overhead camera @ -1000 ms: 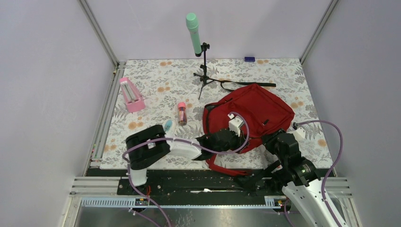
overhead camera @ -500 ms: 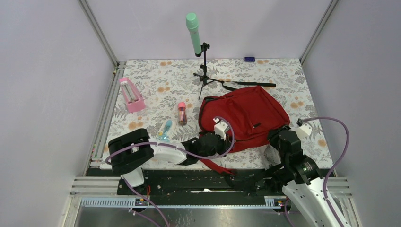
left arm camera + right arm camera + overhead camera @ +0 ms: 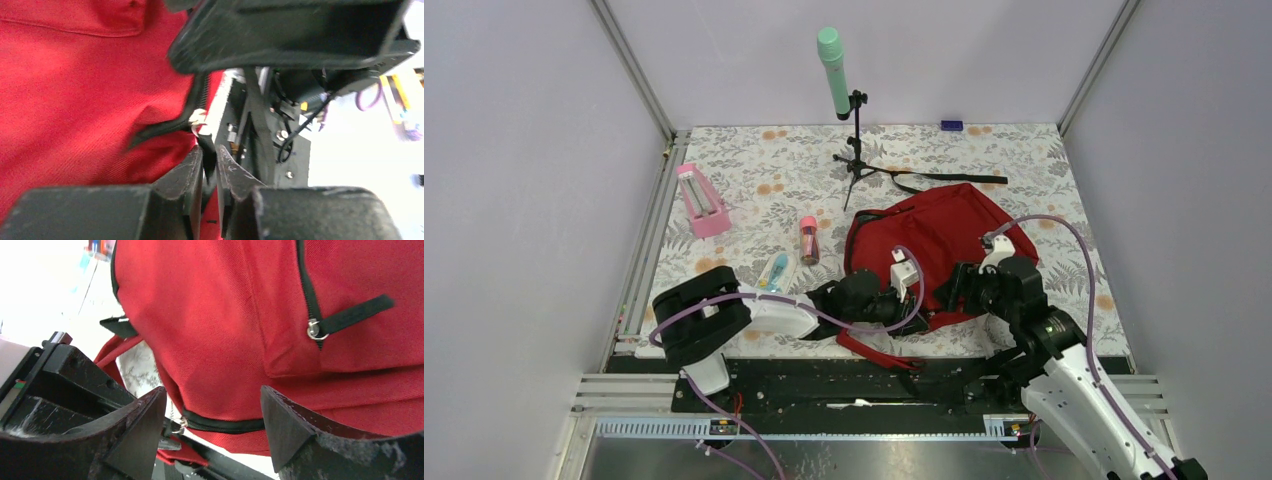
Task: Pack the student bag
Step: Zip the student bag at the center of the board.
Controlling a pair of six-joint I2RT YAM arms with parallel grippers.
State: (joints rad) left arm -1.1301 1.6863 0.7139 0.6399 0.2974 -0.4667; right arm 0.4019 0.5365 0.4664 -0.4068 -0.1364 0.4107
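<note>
Bag (image 3: pixel 954 235) lying on floral mat (image 3: pixel 754 170), right of centre, near edge toward the arms.
Left gripper (image 3: pixel 210 162): jaws a narrow slit against the red fabric, black strip (image 3: pixel 206 150) in the gap; gripped or not, cannot tell. Right gripper (image 3: pixel 212 400): jaws wide, bag just beyond the tips, nothing held.

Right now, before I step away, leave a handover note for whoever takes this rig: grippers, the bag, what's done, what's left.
Left gripper: nearly shut at a black zip tab on the edge of the student bag; grip unclear.
Right gripper: open, straddling the bag's lower edge, holding nothing.
The bag lies on the table, right of centre; no opening visible.
Done: nothing visibly packed.
Left: pink box, small pink bottle and blue packet lie outside, left of the bag; probably open it and load them.
</note>
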